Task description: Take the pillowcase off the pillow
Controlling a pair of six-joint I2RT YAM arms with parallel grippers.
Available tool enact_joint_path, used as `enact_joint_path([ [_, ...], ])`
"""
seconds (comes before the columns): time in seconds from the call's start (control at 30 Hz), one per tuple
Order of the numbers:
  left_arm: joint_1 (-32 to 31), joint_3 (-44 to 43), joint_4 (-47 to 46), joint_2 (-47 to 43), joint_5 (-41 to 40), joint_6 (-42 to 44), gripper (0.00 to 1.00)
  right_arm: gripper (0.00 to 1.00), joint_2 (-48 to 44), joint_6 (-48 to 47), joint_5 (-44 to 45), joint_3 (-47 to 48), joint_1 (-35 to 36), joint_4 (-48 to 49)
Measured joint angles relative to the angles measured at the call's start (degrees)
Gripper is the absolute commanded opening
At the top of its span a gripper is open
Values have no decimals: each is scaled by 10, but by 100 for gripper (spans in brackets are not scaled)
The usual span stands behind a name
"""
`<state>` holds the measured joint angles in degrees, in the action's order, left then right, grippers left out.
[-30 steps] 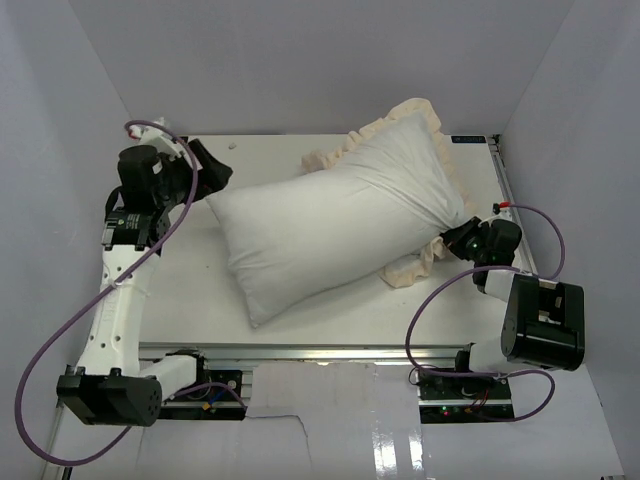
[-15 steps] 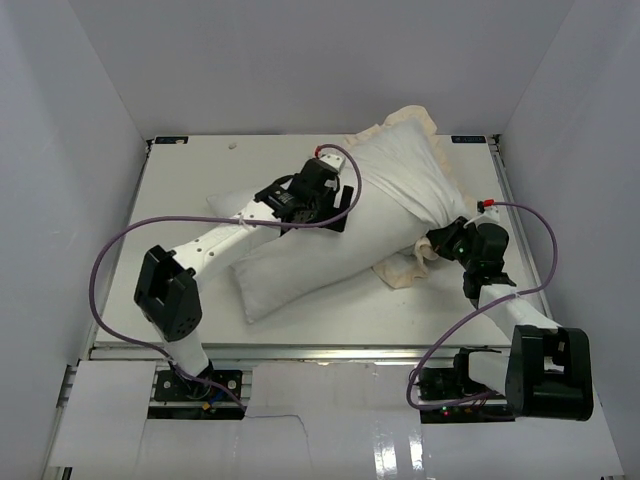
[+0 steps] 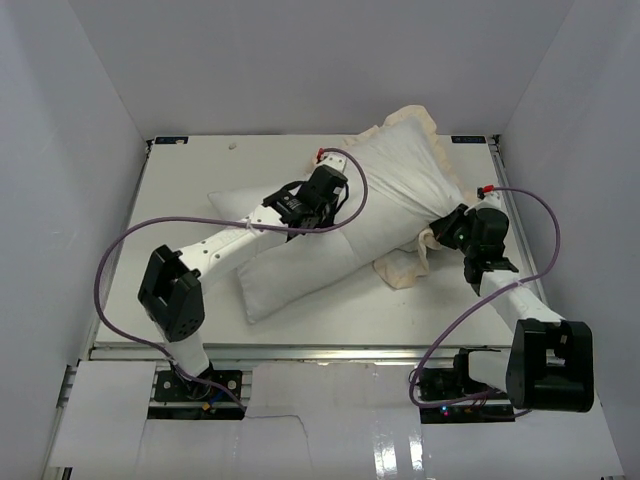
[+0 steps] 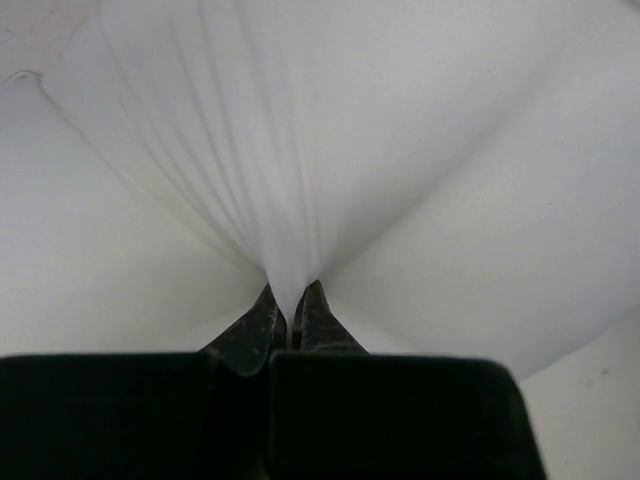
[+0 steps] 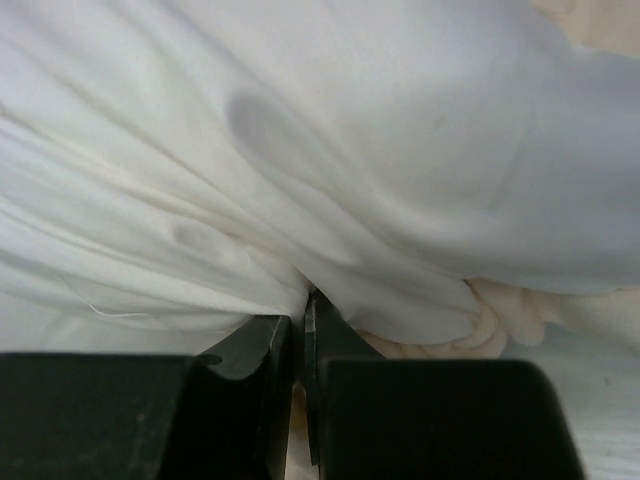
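While both arms reach in over the counter [image 3: 190, 180], we see the pillow [image 3: 285, 265] lying slantwise across it, one end toward the near left and the other toward the far right corner. It is plump and plain white, and it covers much of the counter's middle.

We find the pillowcase [image 3: 400, 268] at the pillow's far right end. Its cream ruffled edge shows along the near side, just beside the right arm, and again behind the top of that end. From above we cannot make out where its white face stops and the pillow's own cloth begins.

Our left claw [image 3: 335, 210] sits on the middle of the pillow. In the left wrist view this claw [image 4: 288, 318] is clenched, with a narrow fold of smooth white cloth pulled up into a peak between its tips and creases fanning away from the pinch.

Our right claw [image 3: 442, 228] is at the pillow's right end, touching the bunched cloth there. From the right wrist camera we see it [image 5: 305, 300] clenched on thin, heavily wrinkled white cloth of the pillowcase [image 5: 300, 180], with the cream ruffle lying just to the right of the tips.
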<state>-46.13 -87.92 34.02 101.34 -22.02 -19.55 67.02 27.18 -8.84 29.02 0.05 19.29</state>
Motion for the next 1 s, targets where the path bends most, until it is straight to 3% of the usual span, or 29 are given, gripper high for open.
enact_joint_path([
  [0.37, -14, 11, 80, -172, 89, 41, 0, 8, 173, 14, -27, 119, -20, 5],
  [0.77, -12, 69, 69, -201, 162, 105, 0, 9, 289, 39, -89, 224, -44, 11],
  [0.83, -11, 69, 61, -211, 177, 109, 0, 13, 296, 46, -104, 219, -50, 25],
  [0.93, -10, 62, 70, -229, 193, 111, 0, 30, 297, 58, -124, 195, -52, 69],
  [1.0, -8, 50, 85, -238, 198, 111, 0, 53, 299, 66, -137, 175, -54, 99],
])
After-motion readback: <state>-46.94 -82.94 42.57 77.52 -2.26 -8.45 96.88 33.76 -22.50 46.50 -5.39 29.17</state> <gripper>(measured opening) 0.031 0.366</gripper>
